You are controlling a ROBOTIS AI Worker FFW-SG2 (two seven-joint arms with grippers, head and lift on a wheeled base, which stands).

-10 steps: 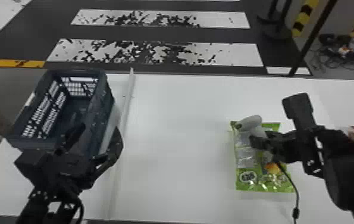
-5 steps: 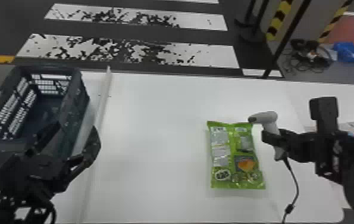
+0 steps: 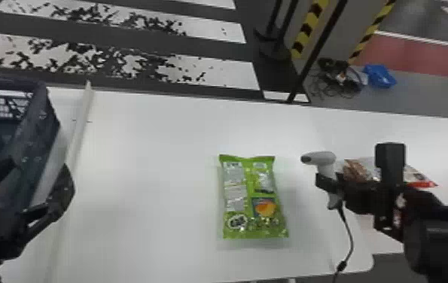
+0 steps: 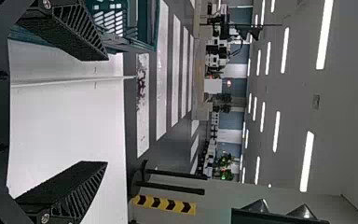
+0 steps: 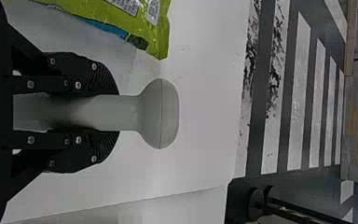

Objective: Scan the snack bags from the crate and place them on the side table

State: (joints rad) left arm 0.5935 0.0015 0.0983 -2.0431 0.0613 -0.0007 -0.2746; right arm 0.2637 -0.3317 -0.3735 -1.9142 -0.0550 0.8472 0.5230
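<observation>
A white bench [image 3: 159, 169] fills the middle of the head view. Towards its left end stands a dark blue-green plastic crate [image 3: 42, 124] with openwork sides, cut off by the view's edge. Just right of the crate, a pale raised strip [image 3: 80, 124] runs from the far edge towards the near edge, between the crate and the open white surface. A second bench [image 3: 441, 150] adjoins the right side and carries a brown, white and red packet [image 3: 422, 180], partly hidden behind the right arm. Past the far edge are a dark pole [image 3: 320, 52], tangled cables [image 3: 336, 79] and a bright blue item [image 3: 379, 75] on the floor.

The left arm comes in from the lower left, its tool [image 3: 38, 177] beside the crate's near right part; the fingers are spread wide with nothing between them. The right arm comes in from the right edge, reaching left. Its tool [image 3: 328, 182] is closed on the handle of a light grey scanner [image 3: 319, 158], one finger on each side. The scanner's nose points left, and a black cord [image 3: 349, 233] trails towards the near edge.

The snack bag [image 3: 253, 195] lies flat on the bench to the left of the scanner, apart from it. It is shiny green, with pale printed panels, an orange picture and crimped ends.
</observation>
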